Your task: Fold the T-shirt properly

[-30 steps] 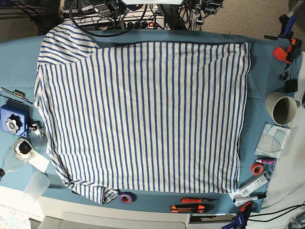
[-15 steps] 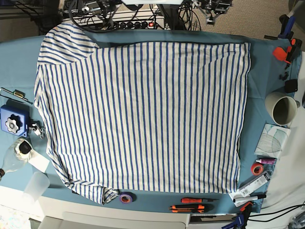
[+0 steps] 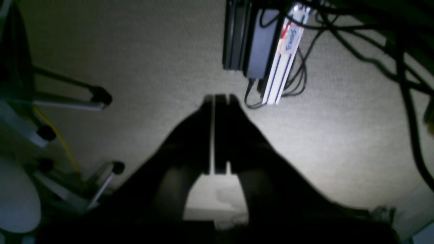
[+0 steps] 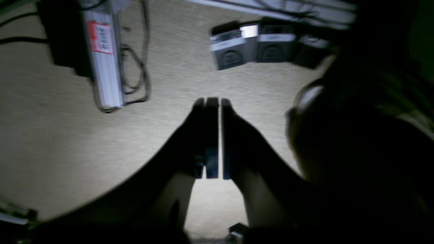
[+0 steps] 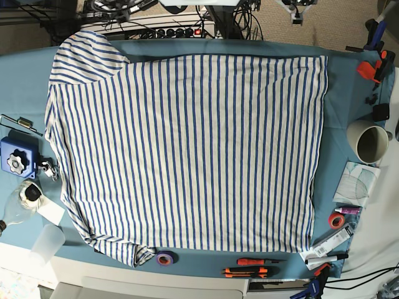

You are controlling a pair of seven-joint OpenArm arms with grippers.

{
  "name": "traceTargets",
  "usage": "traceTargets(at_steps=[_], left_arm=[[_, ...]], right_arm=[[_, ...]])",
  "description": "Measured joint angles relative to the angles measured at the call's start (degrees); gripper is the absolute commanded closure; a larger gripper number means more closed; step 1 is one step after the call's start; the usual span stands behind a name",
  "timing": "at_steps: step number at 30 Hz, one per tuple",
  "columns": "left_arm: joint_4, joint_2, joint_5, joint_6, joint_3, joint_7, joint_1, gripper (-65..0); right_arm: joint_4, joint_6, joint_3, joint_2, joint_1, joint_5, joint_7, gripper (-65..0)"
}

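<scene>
Base view shows the T-shirt [image 5: 187, 152] spread flat on the worktop [image 5: 340, 93] for folding; left pincer [image 3: 218, 98] and right pincer [image 4: 212, 100] hang pressed together over floor, empty.

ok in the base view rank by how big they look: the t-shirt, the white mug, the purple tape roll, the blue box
1. T-shirt
2. white mug
3. blue box, only slightly smaller than the mug
4. purple tape roll
</scene>
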Motion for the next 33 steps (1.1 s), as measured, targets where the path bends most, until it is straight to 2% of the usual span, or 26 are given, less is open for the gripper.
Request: traceTargets(at_steps=[3, 11, 16, 21, 25, 28, 33], left_arm=[[6.95, -0.66, -0.94, 0.0, 0.02, 0.46, 4.22, 0.0], [24.59, -1.07, -1.07, -0.02, 0.0, 0.63, 14.58, 0.0], [34.75, -1.16, -4.2, -0.02, 0.07, 3.39, 20.57, 0.0], [45.4, -1.25, -4.15, -4.44, -0.04, 3.34, 25.83, 0.0], [53.68, -1.25, -4.13, -4.28, -0.22, 7.67, 29.2, 0.0], [59.41, -1.25, -4.13, -4.37, -1.38, 10.75, 31.39, 0.0], [68.13, -1.25, -4.15, -4.35, -5.49, 12.48, 34.21, 0.0]], right_arm=[[5.88, 0.02, 0.0, 1.22, -3.48, 0.04, -0.48, -1.8], [21.88, 0.07, -0.09, 1.77, -12.37, 2.01, -3.5, -1.8], [31.95, 0.07, -0.09, 1.99, -18.93, 2.23, -5.2, -1.8], [43.36, 0.07, 0.02, 2.16, -25.27, 2.08, -6.78, -1.8], [52.78, -0.13, 0.04, 2.19, -29.42, 2.08, -10.62, -1.8], [59.65, -1.9, 0.04, 2.19, -31.74, 2.01, -13.55, -1.8], [69.68, -4.46, 0.04, 2.45, -34.53, -0.26, -14.56, -1.8]])
